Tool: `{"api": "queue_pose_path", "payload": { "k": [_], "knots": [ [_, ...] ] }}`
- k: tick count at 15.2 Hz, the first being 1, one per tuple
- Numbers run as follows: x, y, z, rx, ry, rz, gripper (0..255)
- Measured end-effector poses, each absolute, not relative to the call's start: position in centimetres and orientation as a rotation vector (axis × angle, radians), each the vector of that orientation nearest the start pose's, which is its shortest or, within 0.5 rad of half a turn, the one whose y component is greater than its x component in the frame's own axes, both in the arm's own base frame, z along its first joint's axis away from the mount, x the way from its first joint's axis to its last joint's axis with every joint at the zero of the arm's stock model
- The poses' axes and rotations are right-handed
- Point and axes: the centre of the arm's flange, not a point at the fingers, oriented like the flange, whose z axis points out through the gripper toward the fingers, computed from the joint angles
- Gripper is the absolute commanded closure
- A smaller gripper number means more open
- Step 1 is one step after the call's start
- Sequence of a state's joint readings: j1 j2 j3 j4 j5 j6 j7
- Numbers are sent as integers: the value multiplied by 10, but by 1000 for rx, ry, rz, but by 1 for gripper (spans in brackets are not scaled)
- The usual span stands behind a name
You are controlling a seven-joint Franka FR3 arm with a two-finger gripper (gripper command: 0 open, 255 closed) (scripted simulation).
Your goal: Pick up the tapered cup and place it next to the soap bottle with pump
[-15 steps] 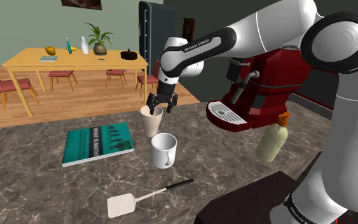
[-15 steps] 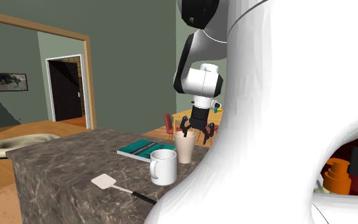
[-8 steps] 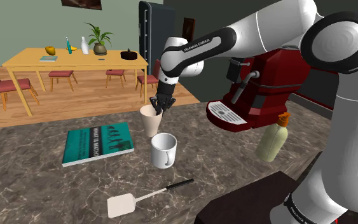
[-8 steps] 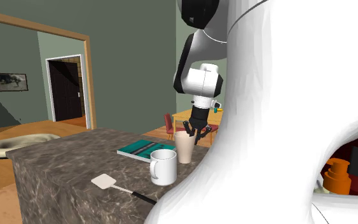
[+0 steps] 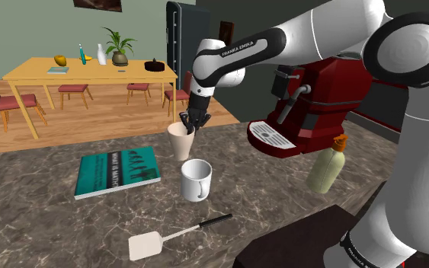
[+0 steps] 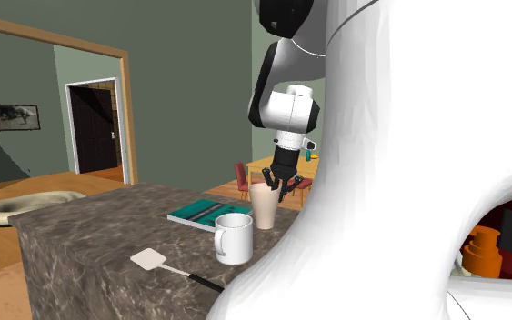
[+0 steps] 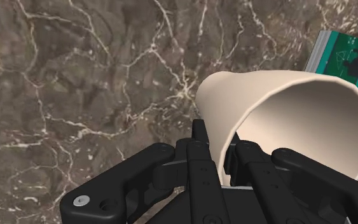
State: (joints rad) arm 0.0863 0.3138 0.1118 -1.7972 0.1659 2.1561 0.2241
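The gripper [image 5: 187,122] is down on the tapered cup [image 5: 180,144], a cream-coloured one, and the jaws are closed to a narrow gap, pinching the cup's rim wall, one finger [image 7: 200,149] outside and the other inside the mouth. The cup stands upright with its long axis vertical, wide mouth up and narrow base down toward the marble countertop [image 5: 37,221]; whether the base touches the stone I cannot tell. It sits near the countertop's far edge, just behind the white mug [image 5: 196,180], with the teal book [image 5: 118,170] lying flat toward the shoulder view's left. A spatula [image 5: 171,237] lies nearer the front edge. The soap bottle [image 5: 325,168] with its orange pump stands well apart from the cup, toward the shoulder view's right, below the red espresso machine [image 5: 315,106].
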Motion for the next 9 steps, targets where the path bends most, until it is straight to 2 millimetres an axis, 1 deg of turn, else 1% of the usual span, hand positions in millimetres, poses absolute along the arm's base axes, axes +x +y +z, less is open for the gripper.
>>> {"api": "queue_pose_path", "payload": {
  "k": [9],
  "knots": [
    [627,127,428,-2956,179,-12,255]
  ]
}}
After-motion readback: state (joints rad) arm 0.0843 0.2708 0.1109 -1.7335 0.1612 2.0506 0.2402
